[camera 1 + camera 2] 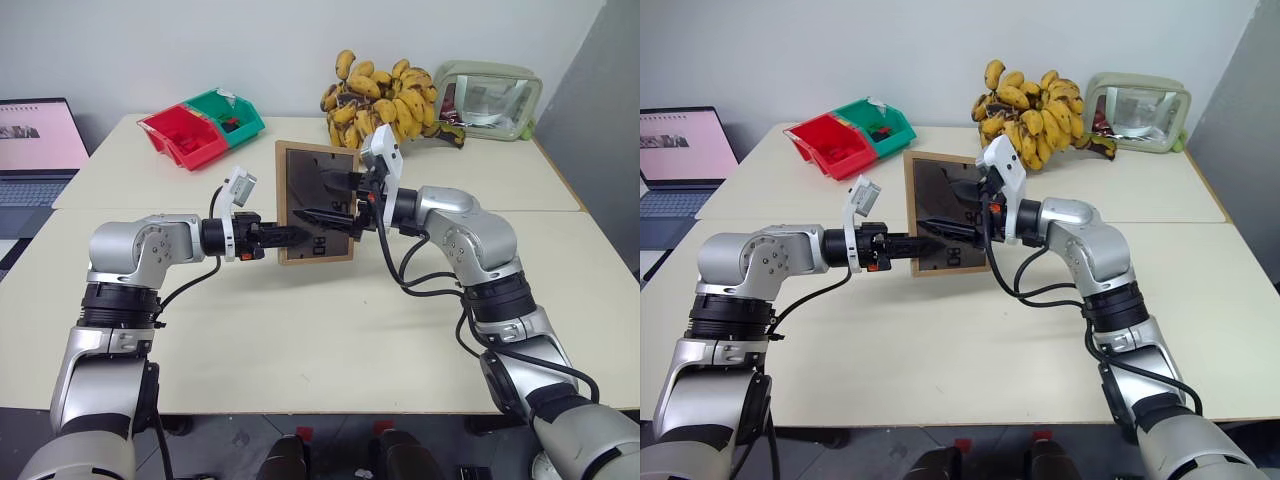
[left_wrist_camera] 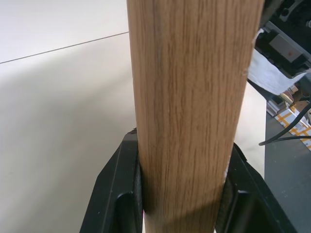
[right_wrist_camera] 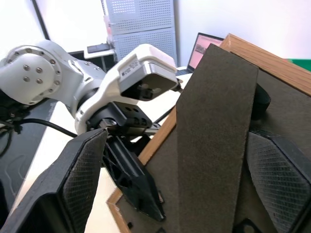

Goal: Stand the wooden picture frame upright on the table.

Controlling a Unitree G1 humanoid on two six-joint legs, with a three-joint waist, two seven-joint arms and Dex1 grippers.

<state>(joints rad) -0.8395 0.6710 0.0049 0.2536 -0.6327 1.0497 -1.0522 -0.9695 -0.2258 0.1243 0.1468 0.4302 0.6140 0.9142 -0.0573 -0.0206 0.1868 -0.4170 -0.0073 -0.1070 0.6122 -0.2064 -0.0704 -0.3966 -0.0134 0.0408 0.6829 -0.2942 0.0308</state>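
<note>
The wooden picture frame (image 1: 315,202) is held above the bench (image 1: 330,330), roughly upright, its dark back with the fold-out stand (image 3: 214,141) turned toward the robot. It does not rest on the surface.

Left gripper (image 1: 292,236): jaws pinching the frame's left edge near the lower corner; the left wrist view shows the wood clamped between both black fingers (image 2: 116,204). This is the only grip seen.

Right gripper (image 1: 335,200): jaws spread wide against the frame's back, one finger either side of the stand strip. Contact with the stand cannot be confirmed from these views.

Risks noted:
- The frame hangs from a single edge pinch low on one side. Any push by the right fingers on the back could pivot it in the left jaws, or slip it out.
- The stand looks to be already swung out from the back. If the frame is set down with it pushed flat, it will likely fall on release.
- The right fingers straddle the strip closely; closing off-centre could catch a clip or the frame edge instead of the stand.
- The bananas (image 1: 385,98) and the red and green bins (image 1: 200,127) lie well behind; interference is unlikely.
</note>
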